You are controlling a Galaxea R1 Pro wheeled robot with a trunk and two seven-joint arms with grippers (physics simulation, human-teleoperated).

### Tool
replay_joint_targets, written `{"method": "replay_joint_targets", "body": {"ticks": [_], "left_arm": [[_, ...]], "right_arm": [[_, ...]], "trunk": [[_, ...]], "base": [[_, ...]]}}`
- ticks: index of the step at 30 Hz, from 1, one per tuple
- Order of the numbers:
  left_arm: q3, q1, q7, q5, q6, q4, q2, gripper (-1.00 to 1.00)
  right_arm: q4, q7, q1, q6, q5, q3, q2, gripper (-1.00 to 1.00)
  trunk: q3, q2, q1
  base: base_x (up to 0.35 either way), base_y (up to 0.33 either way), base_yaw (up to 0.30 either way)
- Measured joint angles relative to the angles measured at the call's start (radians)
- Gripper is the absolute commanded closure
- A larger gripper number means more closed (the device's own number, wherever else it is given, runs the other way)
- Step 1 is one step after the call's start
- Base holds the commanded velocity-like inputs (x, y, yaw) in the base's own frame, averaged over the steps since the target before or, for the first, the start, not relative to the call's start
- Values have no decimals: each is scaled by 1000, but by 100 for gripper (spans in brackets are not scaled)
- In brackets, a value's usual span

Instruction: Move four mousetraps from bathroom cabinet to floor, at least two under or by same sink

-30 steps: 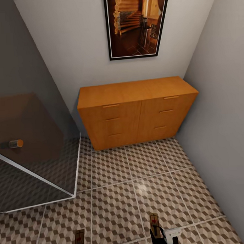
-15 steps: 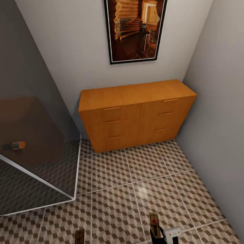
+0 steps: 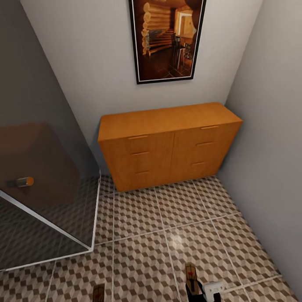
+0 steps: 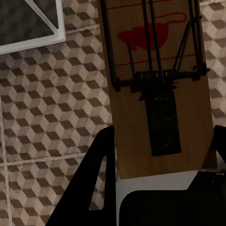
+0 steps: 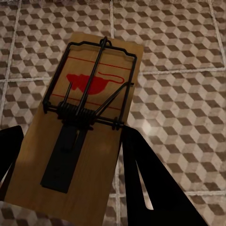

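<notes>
Each gripper's fingers (image 4: 101, 179) (image 5: 146, 183) clamp one mousetrap (image 4: 157, 84) (image 5: 84, 127) level over the bathroom floor (image 3: 142, 257) for carrying toward the sink.

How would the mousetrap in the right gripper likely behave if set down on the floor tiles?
The mousetrap looks like a flat, stiff wooden board, so it would probably lie flat without rolling. It seems light, and its wire parts may snag.
</notes>
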Motion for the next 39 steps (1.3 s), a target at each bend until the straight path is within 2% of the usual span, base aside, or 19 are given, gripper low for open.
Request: {"method": "replay_joint_targets", "body": {"ticks": [39], "left_arm": [[0,0,0,0,-1,0,0,100]], "right_arm": [[0,-1,0,0,0,0,0,100]], "trunk": [[63,0,0]], "base": [[0,0,0]]}}
